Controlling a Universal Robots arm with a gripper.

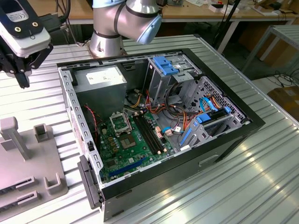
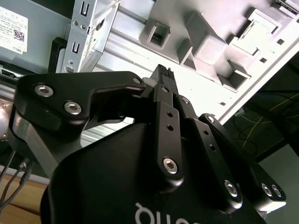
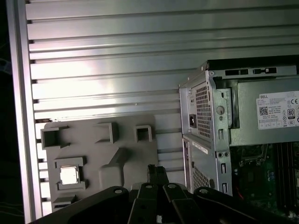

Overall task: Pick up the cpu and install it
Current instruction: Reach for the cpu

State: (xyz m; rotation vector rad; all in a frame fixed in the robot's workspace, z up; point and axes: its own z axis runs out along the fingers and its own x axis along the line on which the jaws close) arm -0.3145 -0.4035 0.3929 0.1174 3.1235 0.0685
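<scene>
One gripper [image 3: 156, 169], jaws drawn together and holding nothing, points down over the ribbed counter [image 3: 117, 70]. Just past it, one cpu [image 3: 69, 175] lies flat in a square pocket of one grey holder plate [image 3: 93, 154], clear of the gripper. Farther off sits one open computer case [image 1: 163, 126] with one motherboard [image 1: 126, 149] inside, and one arm [image 1: 126, 18] rises behind it.
</scene>
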